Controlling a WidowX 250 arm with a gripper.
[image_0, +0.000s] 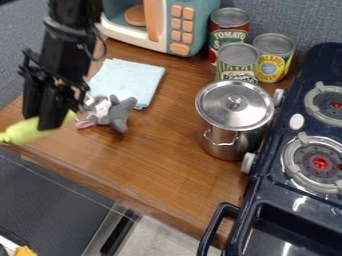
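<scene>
The black gripper (40, 121) hangs at the left, over the counter's left edge. It is shut on a long yellow-green object (25, 132), which slants from the left edge of the view up to the right behind the fingers. Its ends stick out on both sides, and its middle is partly hidden. Just right of the gripper, a grey and white plush toy (119, 114) with a pink part lies on the counter. A folded light blue cloth (127, 80) is spread behind the toy.
A lidded steel pot (227, 137) stands beside the dark blue toy stove (267, 172) at the right. Behind it are several cans (272, 57). A teal toy microwave (194, 10) stands at the back. The wooden counter's front edge (127, 197) runs diagonally.
</scene>
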